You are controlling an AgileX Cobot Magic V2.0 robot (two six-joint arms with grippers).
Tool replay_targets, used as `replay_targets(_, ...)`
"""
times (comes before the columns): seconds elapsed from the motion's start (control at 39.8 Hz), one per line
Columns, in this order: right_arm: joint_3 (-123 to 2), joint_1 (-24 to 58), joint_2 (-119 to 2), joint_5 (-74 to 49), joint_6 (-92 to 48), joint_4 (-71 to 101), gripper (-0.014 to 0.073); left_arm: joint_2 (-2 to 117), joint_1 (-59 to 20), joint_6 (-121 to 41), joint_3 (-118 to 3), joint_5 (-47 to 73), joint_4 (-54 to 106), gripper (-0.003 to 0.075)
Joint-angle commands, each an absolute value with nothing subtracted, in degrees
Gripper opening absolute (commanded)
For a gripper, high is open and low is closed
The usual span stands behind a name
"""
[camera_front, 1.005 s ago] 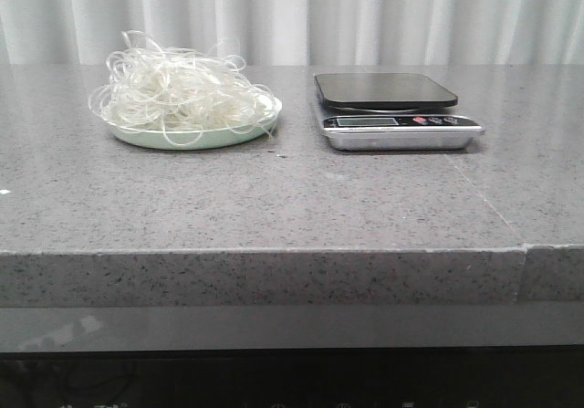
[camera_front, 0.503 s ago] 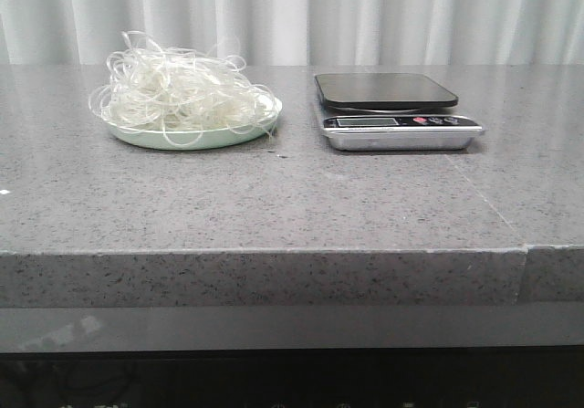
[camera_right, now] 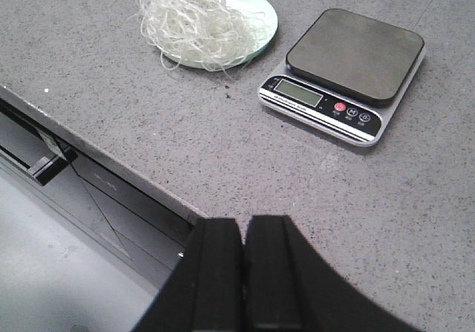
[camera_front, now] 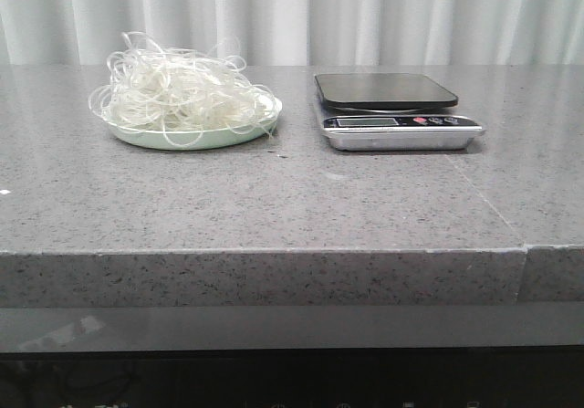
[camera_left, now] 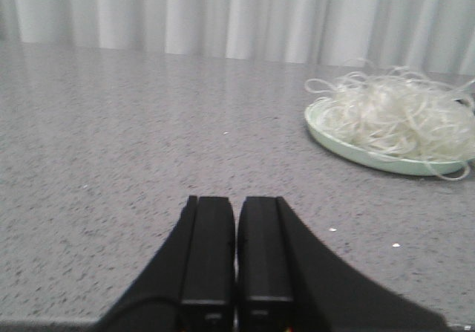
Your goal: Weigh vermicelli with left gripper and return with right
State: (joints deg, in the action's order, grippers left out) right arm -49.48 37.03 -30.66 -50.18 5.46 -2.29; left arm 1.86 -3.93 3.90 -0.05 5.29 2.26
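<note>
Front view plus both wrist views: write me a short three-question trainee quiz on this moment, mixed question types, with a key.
1. True or false: the vermicelli lies on the scale.
2. Multiple choice: in the front view, the pale green plate stands (A) left of the scale, (B) right of the scale, (C) on top of the scale.
3. Fill in: the left gripper and the right gripper each have their fingers ____ with nothing between them.

Key:
1. False. It sits heaped on the plate, and the scale's dark platform is bare.
2. A.
3. Shut.
</note>
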Motion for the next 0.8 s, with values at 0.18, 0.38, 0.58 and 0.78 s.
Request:
replay_targets(0.18, -50.8, 36.74, -30.84, -46.41, 5.2, -2.89, 0.0171, -1.57, -2.5, 4.37, 2.37, -2.78, 2.95, 0.0155)
replay_targets(0.38, -50.8, 36.74, -30.84, -46.39, 5.2, -2.89, 0.0171, -1.57, -2.5, 4.26, 2.37, -3.52, 2.54, 0.0155)
replay_targets(0.58, -50.8, 36.74, -30.84, -46.39, 5.2, -2.89, 0.0171, -1.57, -2.5, 4.26, 2.37, -3.52, 2.54, 0.0155)
replay_targets(0.78, -50.8, 36.74, -30.84, -46.39, 5.2, -2.89, 0.0171, -1.57, -2.5, 4.26, 2.37, -3.52, 2.54, 0.0155)
